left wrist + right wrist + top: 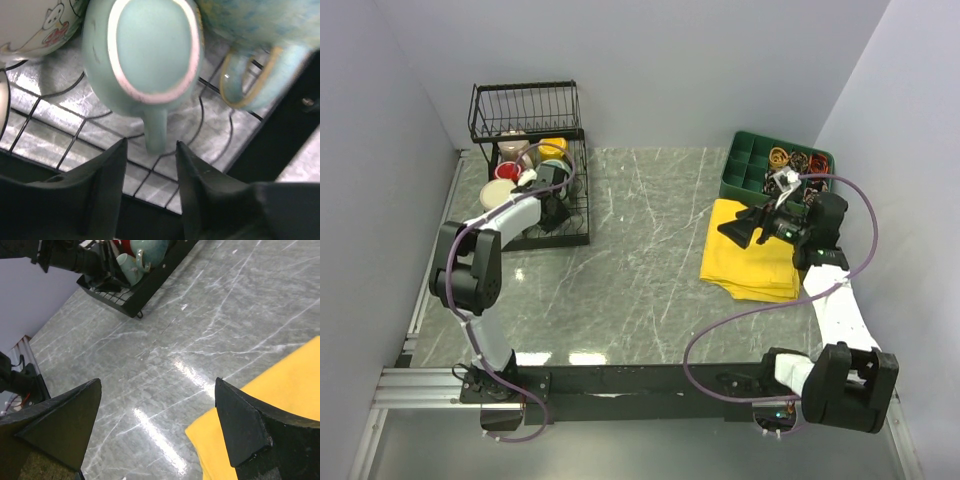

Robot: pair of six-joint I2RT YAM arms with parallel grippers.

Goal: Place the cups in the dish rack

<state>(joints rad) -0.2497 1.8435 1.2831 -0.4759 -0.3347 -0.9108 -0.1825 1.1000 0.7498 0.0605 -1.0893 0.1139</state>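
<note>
The black wire dish rack (576, 236) stands at the far left with several mugs on its base: yellow (553, 148), red (506, 171), cream (497, 193) and beige (513, 143). My left gripper (552, 196) is inside the rack. In the left wrist view a teal mug (150, 50) rests on the rack wires, its handle pointing at my left gripper (150, 145). The jaws are open and just short of the handle, not touching it. A second teal mug (250, 30) stands beside it. My right gripper (745, 228) hovers open and empty over the yellow cloth (750, 262).
A green compartment tray (752, 150) with small items sits at the far right behind the cloth. A white printed mug (35, 22) is left of the teal one. The right wrist view shows marble table (165, 340), cloth corner (280, 390) and the rack (145, 295) far off.
</note>
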